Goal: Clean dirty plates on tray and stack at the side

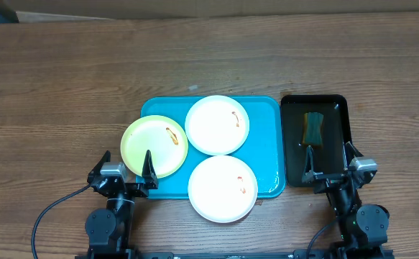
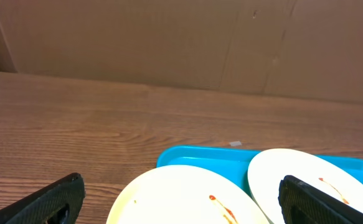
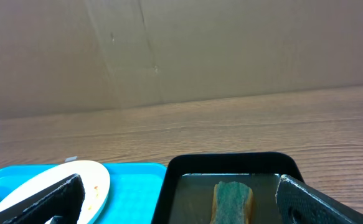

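Overhead, tray: the turquoise tray (image 1: 266,144) lies mid-table on the wooden table (image 1: 65,86), just left of the black tray (image 1: 338,122)
Overhead, plates: the pale yellow-green plate (image 1: 154,146) hangs over the tray's left rim; the far white plate (image 1: 217,124) lies inside the tray; the near white plate (image 1: 222,188) hangs over the near rim; each has a small orange-red smear
Overhead, sponge: a green-yellow sponge (image 1: 313,127) lies in the black tray
Overhead, fingers: the left fingers (image 1: 148,167) are spread wide at the near edge of the yellow-green plate, holding nothing; the right fingers (image 1: 309,167) are spread wide over the near end of the black tray, holding nothing
Left wrist, fingers: both dark tips (image 2: 50,202) sit at the bottom corners, wide apart
Left wrist, plates: the yellow-green plate (image 2: 181,199) lies between them, the far white plate (image 2: 274,171) to its right, both on the tray (image 2: 193,155)
Right wrist, fingers: the tips (image 3: 324,202) are wide apart, empty
Right wrist, things: the sponge (image 3: 233,199) and the black tray (image 3: 231,163) lie between the tips; at the left, one white plate (image 3: 75,177) on the tray (image 3: 131,186), which one I cannot tell
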